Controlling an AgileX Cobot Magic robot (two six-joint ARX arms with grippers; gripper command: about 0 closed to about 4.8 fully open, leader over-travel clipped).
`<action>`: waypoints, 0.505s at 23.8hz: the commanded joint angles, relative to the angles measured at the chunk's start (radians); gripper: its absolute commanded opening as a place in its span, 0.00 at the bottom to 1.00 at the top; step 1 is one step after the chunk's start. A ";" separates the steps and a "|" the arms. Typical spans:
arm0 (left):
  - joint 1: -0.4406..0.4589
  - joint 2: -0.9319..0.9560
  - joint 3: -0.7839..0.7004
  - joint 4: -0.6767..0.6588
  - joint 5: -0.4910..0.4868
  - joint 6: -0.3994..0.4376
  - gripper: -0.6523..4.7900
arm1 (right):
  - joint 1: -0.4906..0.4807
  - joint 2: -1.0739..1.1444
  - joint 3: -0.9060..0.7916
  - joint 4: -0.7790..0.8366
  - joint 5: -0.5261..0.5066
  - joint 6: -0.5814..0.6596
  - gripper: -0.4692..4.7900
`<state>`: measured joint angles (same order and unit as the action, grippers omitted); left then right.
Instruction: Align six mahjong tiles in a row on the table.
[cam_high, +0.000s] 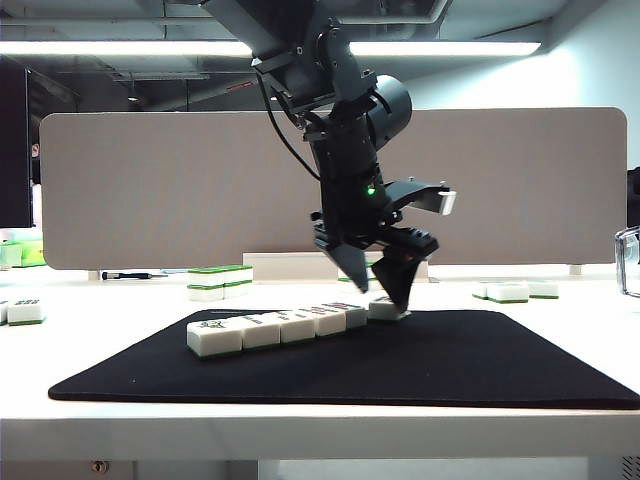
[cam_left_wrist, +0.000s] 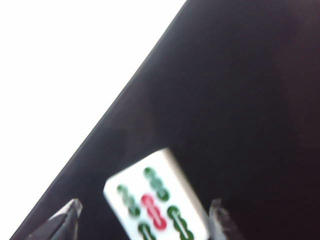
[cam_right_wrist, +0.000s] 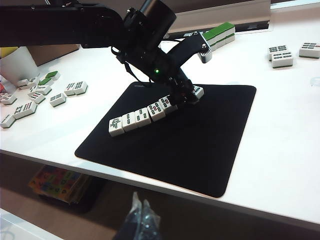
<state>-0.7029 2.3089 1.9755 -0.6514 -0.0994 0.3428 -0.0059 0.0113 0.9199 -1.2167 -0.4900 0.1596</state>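
White tile row (cam_high: 275, 327), angled across mat (cam_high: 450, 365)

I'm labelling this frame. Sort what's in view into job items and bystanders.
In the job:
- row of tiles on the black mat
- end tile, between the left claw fingers, jaws open
- table

Lying about:
- stacked green-topped tiles
- loose tiles
- grey divider
- right claw, idle at the table's near edge
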 joint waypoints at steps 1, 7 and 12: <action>0.000 -0.002 0.003 -0.050 -0.119 -0.007 0.74 | 0.001 -0.012 0.004 0.017 0.002 -0.003 0.09; 0.000 -0.002 0.004 -0.046 -0.221 -0.020 0.74 | 0.001 -0.012 0.004 0.017 0.002 -0.003 0.09; 0.000 -0.004 0.004 0.011 -0.286 -0.050 0.74 | 0.001 -0.012 0.004 0.017 0.002 -0.003 0.09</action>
<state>-0.7025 2.3100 1.9755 -0.6601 -0.3752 0.3180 -0.0059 0.0113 0.9199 -1.2167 -0.4900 0.1596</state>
